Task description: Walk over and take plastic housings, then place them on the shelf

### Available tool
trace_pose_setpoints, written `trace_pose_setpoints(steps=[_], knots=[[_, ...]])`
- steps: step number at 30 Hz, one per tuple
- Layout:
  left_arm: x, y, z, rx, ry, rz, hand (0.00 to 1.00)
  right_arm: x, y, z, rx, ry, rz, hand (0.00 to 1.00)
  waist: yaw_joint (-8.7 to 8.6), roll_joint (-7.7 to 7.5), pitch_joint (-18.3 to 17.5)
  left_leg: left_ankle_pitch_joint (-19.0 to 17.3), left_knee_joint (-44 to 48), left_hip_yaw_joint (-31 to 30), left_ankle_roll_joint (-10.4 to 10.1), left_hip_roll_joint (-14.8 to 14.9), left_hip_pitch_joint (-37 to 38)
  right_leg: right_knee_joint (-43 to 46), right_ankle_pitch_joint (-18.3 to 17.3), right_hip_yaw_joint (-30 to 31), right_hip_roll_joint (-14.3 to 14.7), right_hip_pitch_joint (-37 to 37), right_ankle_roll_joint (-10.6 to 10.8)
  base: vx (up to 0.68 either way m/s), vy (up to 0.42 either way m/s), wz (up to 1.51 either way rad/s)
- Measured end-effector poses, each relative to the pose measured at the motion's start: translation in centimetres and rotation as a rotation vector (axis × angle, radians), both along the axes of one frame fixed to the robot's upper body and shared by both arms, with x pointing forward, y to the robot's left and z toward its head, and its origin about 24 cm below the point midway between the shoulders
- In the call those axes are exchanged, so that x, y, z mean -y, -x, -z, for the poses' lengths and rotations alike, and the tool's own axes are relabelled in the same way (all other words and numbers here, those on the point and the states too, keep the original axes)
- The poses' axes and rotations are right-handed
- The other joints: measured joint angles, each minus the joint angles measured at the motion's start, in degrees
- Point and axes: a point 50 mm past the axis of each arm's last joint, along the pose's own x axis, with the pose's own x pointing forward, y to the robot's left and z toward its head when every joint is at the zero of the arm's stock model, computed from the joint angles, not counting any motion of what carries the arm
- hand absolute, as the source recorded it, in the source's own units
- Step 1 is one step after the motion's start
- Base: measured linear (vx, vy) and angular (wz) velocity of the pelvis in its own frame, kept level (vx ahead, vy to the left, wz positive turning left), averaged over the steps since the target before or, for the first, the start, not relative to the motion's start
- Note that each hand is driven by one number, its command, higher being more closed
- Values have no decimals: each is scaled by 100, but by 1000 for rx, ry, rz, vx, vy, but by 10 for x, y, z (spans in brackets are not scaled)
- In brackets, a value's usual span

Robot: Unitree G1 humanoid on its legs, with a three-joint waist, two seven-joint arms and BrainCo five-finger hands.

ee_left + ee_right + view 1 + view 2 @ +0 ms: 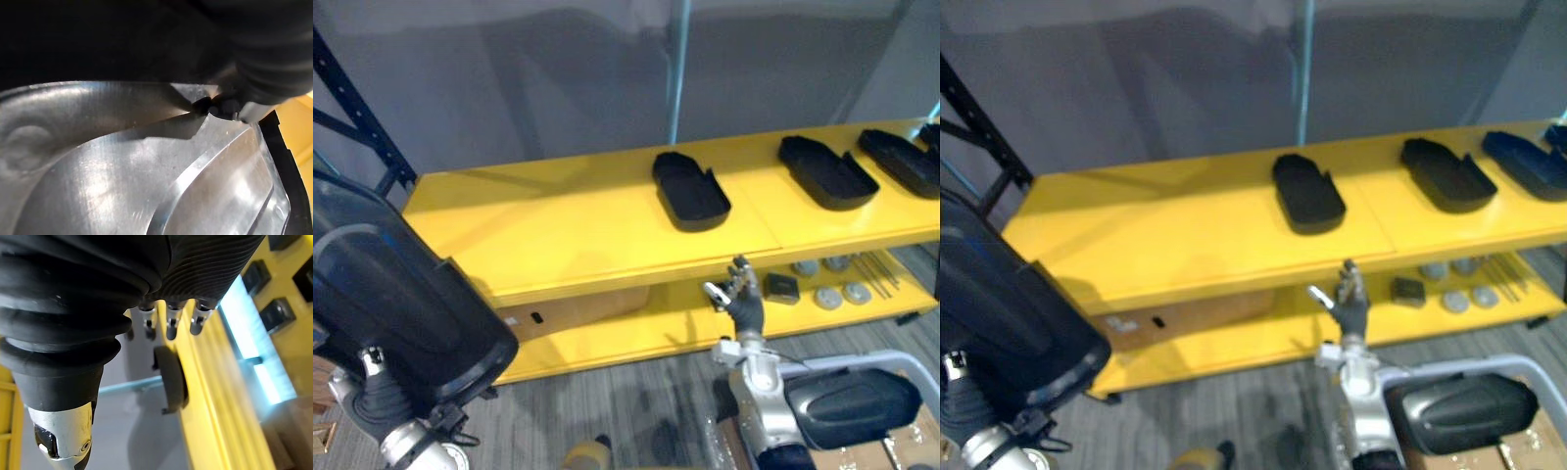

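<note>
A large black plastic housing (401, 304) rests against my left hand (374, 394) at the lower left, in front of the yellow shelf (558, 230). Its glossy grey inside (122, 171) shows in the left wrist view, and the fingers are hidden behind it. Four more black housings lie on the shelf's top board: one in the middle (690, 191), one further right (827, 171) and two at the far right (901, 162). My right hand (742, 292) is raised just before the shelf's front edge, open and holding nothing, its fingertips (171, 325) straight.
The lower board holds a cardboard box (568, 311), a small dark block (783, 287) and several grey round parts (827, 296). A dark blue rack post (357, 113) stands at the left. A grey wall with a thin pole (678, 69) is behind.
</note>
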Motion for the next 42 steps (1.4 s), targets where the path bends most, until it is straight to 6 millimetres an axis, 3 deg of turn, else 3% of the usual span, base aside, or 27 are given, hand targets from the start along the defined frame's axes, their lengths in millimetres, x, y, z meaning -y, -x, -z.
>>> trace_pose_setpoints(steps=[2,4,6,7,9,10,12,14,15,18,20,22,26,28,29,30,31,32,34,36,37,38,39,40,41,42], knots=[[1,-3,-1,9,-4,11,100,2,0,-1,4,11,-6,0,-76,-34,62,24,-40,-113,-15,-18,-8,120,-8,21,-6,2,-14,43,25,36],[2,-11,-4,19,-23,50,100,11,5,0,0,21,15,0,-238,-55,95,128,-160,-479,13,-90,2,640,-60,480,-77,-95,-105,63,245,94],[1,-27,-13,36,-87,138,100,22,15,-7,34,22,63,0,-370,-124,138,288,-249,-1090,75,-248,40,1660,-165,1542,-115,-379,-317,7,432,146],[2,-35,-14,45,-99,169,100,25,19,-11,57,20,76,0,-495,-94,185,418,-384,-1457,72,-285,54,2094,-552,2052,15,-517,-451,-62,276,154],[1,-44,-13,44,-105,193,100,27,25,-13,71,20,89,0,-641,-165,188,572,-493,-1914,49,-368,30,1985,-1203,2532,451,-497,-517,-86,34,140],[1,-48,-13,43,-104,201,100,27,26,-13,82,17,88,0,-629,-324,214,599,-458,-2037,21,-577,5,1744,-1227,2659,623,-552,-574,-59,-44,91],[4,-46,-8,25,-85,209,100,30,27,-14,84,20,98,0,-584,-335,233,611,-402,-2036,0,-724,-2,1649,-1395,2538,531,-439,-611,-31,-33,30],[7,-42,-3,-6,-77,224,100,32,25,-16,96,22,104,0,-555,-107,376,614,-359,-1973,-8,-698,-41,1285,-1471,2519,566,-253,-489,-92,-46,0],[7,-41,-2,-15,-72,227,100,32,25,-16,96,26,101,0,-588,11,436,614,-317,-1788,-6,-628,-95,1180,-1454,2518,581,-210,-253,-97,-57,-5],[14,-38,-4,-14,-60,249,100,35,34,-10,65,47,110,0,-633,128,474,607,-169,-1058,-2,-343,-71,1198,-1510,2523,662,-113,-286,-81,-55,-6],[17,-35,-7,0,-56,251,100,36,35,-18,98,57,113,0,-639,146,453,601,-157,-877,9,-268,-52,1224,-1532,2580,670,-146,-318,-19,-15,-21],[18,-34,-10,9,-60,256,100,37,35,-24,130,57,116,0,-642,146,431,601,-150,-704,9,-232,-26,1325,-1564,2679,653,-194,-294,-4,5,-23],[18,-35,-11,15,-62,257,100,42,36,-28,157,43,142,0,-639,-81,356,572,-174,-560,41,-330,-22,1351,-1623,2734,504,-258,-288,28,36,-8],[18,-36,-12,18,-66,257,100,51,37,-29,167,50,179,0,-662,-205,288,527,-141,-501,107,-446,-85,1297,-1676,2712,347,-270,-334,89,119,9],[17,-37,-13,26,-67,257,100,57,38,-30,172,44,207,0,-696,-293,290,426,-20,-388,261,-575,-92,1200,-1689,2642,207,-137,-383,172,133,15],[15,-38,-15,36,-68,254,100,64,39,-32,178,45,232,0,-760,-311,299,276,136,-303,241,-648,-90,1489,-1608,2623,161,-97,-427,179,148,19],[12,-39,-17,42,-77,245,100,66,38,-32,180,45,243,0,-761,-236,269,181,272,-331,278,-665,-93,2301,-1451,2626,122,-447,-633,114,107,12],[12,-39,-18,45,-81,245,100,67,38,-32,181,45,246,0,-762,-223,258,167,278,-339,293,-665,-91,2524,-1378,2625,108,-563,-650,15,133,13],[4,-44,-28,72,-131,251,100,65,34,-36,199,31,250,0,-779,-262,258,63,231,-362,434,-735,66,4058,-519,2702,-102,-1358,-667,-15,146,10],[4,-46,-31,73,-147,262,100,63,33,-36,205,22,251,0,-784,-272,264,38,162,-410,504,-737,198,4436,-10,2681,-191,-1549,-696,1,100,10],[4,-46,-31,71,-149,268,100,61,32,-36,206,13,252,0,-808,-225,286,22,96,-477,586,-715,364,4732,525,2686,-238,-1692,-673,21,114,13],[4,-46,-30,72,-147,270,100,59,30,-35,205,8,250,0,-854,-175,311,-21,86,-546,664,-685,481,4948,300,2697,-225,-1782,-645,17,110,20],[4,-47,-31,76,-146,269,100,59,30,-36,209,8,249,0,-856,-150,306,-42,102,-606,695,-644,525,4940,-268,2676,-160,-1820,-604,-4,60,20],[4,-48,-31,76,-146,270,100,60,29,-37,213,8,249,0,-861,-132,296,-60,113,-621,688,-599,526,4811,-504,2681,-62,-1878,-574,-112,3,23],[4,-51,-29,77,-141,273,100,62,27,-41,229,9,257,0,-881,-69,320,-126,152,-707,641,-483,549,4050,-850,2694,234,-1883,-489,-182,-28,31],[5,-55,-29,79,-137,279,100,64,28,-43,237,12,263,0,-916,-61,321,-152,166,-800,613,-456,540,3497,-912,2769,376,-1858,-423,-202,-35,34]])
